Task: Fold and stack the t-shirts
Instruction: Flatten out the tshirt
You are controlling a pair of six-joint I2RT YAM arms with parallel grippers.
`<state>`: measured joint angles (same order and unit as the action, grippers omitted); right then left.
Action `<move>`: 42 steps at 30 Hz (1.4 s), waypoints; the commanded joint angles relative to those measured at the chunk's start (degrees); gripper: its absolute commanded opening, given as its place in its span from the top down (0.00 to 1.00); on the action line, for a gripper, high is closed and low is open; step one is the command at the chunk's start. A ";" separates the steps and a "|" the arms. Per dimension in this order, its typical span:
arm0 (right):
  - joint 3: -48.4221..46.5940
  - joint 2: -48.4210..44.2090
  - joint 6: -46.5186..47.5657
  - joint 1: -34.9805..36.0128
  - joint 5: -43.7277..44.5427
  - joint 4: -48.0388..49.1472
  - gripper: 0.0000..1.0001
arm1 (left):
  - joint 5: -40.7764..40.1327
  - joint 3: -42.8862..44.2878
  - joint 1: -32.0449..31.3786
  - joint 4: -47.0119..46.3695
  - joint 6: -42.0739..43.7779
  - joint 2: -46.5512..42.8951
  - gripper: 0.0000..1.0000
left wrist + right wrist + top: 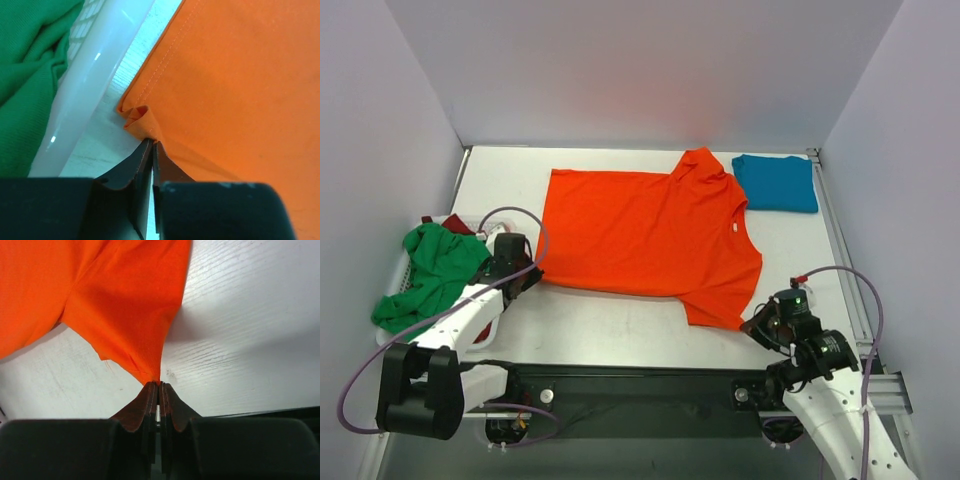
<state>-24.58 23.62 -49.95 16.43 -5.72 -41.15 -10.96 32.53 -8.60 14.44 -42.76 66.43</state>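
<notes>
The bright orange-red t-shirt (645, 235) lies spread flat across the middle of the table. My left gripper (532, 278) is shut on its near left hem corner (137, 117), which bunches at the fingertips. My right gripper (757, 322) is shut on the tip of its near right sleeve (145, 360). A folded teal blue t-shirt (776, 183) lies at the far right. A crumpled green t-shirt (432, 270) fills the basket at left, with a bit of dark red t-shirt (458, 226) behind it.
The white lattice basket (398, 272) stands at the left edge; its rim (87, 95) runs just left of my left gripper. White walls close in the table on three sides. The black arm rail (640, 385) runs along the near edge.
</notes>
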 commanded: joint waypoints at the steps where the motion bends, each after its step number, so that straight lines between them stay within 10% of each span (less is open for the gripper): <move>1: -0.74 2.30 0.03 0.97 -1.66 -0.88 0.96 | -0.91 -0.19 -0.54 -0.37 0.84 -0.43 0.83; 9: -4.51 9.25 0.12 3.53 7.78 2.82 0.55 | -3.80 -0.45 -2.99 2.26 -1.62 -3.94 0.50; 14: -8.73 19.61 3.18 -0.59 15.30 4.57 0.60 | -7.84 -0.28 -5.19 4.90 -3.55 -4.03 0.51; 24: -8.30 37.63 8.65 -15.20 2.47 21.79 0.64 | -10.74 -4.14 -7.57 5.16 -6.10 -6.76 0.60; 42: 5.59 19.63 1.80 -7.23 -5.28 17.77 0.64 | -21.56 -3.00 -10.74 11.84 -15.16 -4.13 0.62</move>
<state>-20.05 44.14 -45.47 4.80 -10.17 -20.51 -29.41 28.10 -19.31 24.71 -55.51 60.73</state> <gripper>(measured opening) 0.359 0.377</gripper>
